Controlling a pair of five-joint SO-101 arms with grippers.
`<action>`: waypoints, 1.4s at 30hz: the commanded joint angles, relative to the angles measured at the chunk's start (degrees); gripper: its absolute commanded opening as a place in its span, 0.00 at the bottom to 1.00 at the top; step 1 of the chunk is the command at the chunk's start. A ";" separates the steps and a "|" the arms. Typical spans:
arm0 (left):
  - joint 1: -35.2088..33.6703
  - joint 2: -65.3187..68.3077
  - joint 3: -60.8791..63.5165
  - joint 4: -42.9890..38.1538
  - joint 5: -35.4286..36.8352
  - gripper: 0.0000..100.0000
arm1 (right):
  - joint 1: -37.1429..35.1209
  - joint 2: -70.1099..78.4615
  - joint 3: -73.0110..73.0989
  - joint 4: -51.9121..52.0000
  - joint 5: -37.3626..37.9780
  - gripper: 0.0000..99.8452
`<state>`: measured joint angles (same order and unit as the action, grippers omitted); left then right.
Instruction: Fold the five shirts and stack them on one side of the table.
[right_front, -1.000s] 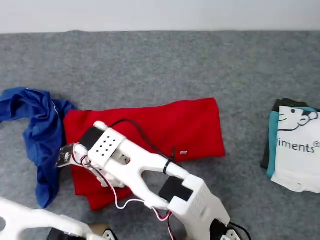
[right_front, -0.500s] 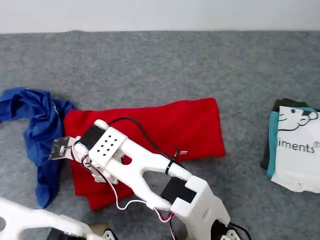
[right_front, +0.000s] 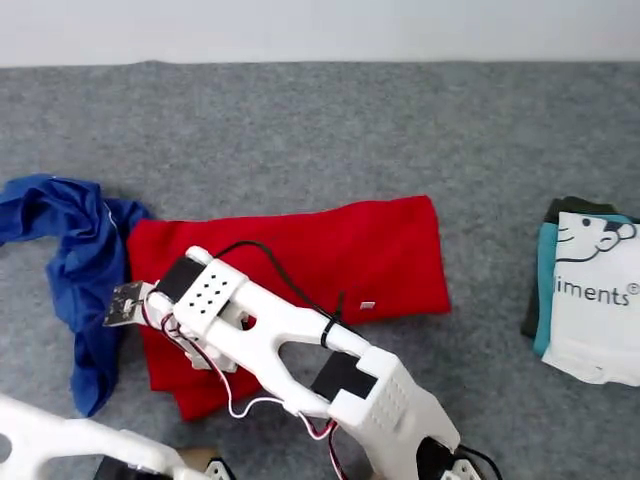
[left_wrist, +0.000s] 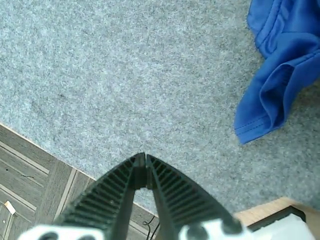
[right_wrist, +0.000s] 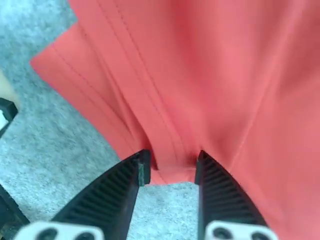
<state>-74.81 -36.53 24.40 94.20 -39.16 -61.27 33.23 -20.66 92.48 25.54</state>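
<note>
A red shirt (right_front: 330, 250), folded into a wide strip, lies in the middle of the grey table (right_front: 300, 130). My right gripper (right_front: 195, 345) is over its near left corner. In the right wrist view the right gripper (right_wrist: 170, 162) is closing on a bunched fold of the red shirt (right_wrist: 210, 65) at its hem. A crumpled blue shirt (right_front: 80, 260) lies at the left, touching the red one. My left gripper (left_wrist: 145, 162) is shut and holds nothing, above bare table near the front edge, with the blue shirt (left_wrist: 280, 65) farther off. Folded shirts (right_front: 590, 295) are stacked at the right edge.
The left arm (right_front: 60, 435) lies low along the front left corner. The floor (left_wrist: 30, 170) shows past the table's front edge. Bare grey table stretches along the back and between the red shirt and the stack.
The right wrist has shifted slightly left and back over the red shirt's left end. The shirts have kept their places.
</note>
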 joint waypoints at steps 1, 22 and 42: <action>0.26 -1.58 -0.13 0.53 0.09 0.00 | -0.66 0.66 -3.52 -0.66 1.93 0.06; 0.26 -1.41 -0.04 0.35 0.09 0.00 | 7.78 -1.63 -3.52 8.48 8.26 0.01; 0.26 -1.49 -0.13 0.18 0.09 0.00 | 1.01 -13.67 6.24 10.59 6.59 0.21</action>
<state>-74.81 -36.53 24.57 94.20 -39.16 -59.87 26.29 -15.91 100.57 32.57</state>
